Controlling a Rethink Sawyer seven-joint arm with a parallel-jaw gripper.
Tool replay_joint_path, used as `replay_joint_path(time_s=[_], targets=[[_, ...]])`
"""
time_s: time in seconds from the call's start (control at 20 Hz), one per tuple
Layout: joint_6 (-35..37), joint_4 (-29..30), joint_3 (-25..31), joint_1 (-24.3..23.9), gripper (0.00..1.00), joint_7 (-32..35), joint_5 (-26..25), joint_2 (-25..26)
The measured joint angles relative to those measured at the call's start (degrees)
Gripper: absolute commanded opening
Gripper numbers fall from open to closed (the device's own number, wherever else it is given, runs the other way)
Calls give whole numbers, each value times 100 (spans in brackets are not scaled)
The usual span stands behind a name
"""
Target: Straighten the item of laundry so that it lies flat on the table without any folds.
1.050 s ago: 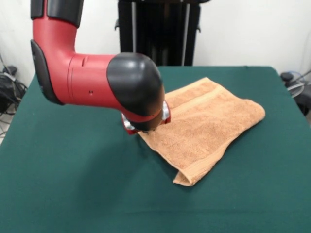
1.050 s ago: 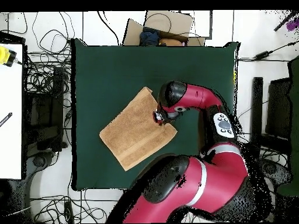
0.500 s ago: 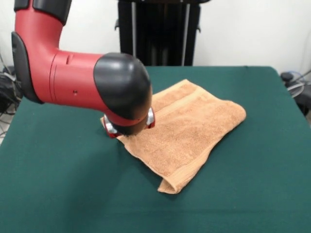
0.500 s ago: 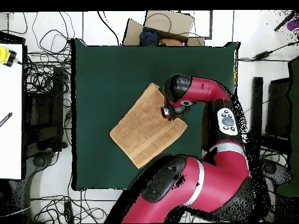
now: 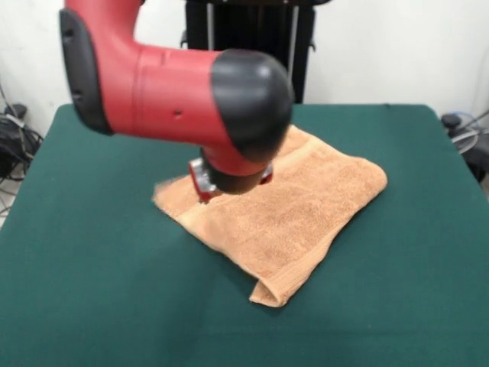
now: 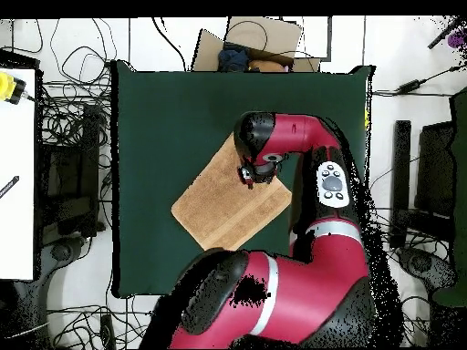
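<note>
The item of laundry, an orange-tan towel [image 5: 306, 206], lies near the middle of the green table [image 5: 92, 267], turned diamond-wise. Its near corner is doubled over in a fold, and a border band runs along its far edge. In the overhead view the towel [image 6: 214, 205] sits at about the middle of the table [image 6: 155, 118]. My gripper [image 5: 205, 191] points down at the towel's left part, just inside its left corner, largely hidden under the arm's black joint. From above, the gripper [image 6: 246, 176] shows over the towel's right side.
A cardboard box [image 6: 251, 41] sits beyond the table's top edge in the overhead view. Cables [image 6: 68, 118] cover the floor to the left, beside a white desk [image 6: 16, 164]. My red arm [image 6: 301, 146] reaches over the table's right part.
The towel slid toward the front view's left a second ago and has since stayed put. The gripper has risen a little, still near the towel's left corner.
</note>
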Motion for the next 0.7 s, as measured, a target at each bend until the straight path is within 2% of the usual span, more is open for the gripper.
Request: replay_joint_path(time_s=[0.45, 0.7], targets=[[-145, 70, -47, 132, 100, 1, 25, -149], [-525, 282, -194, 134, 100, 6, 38, -258]])
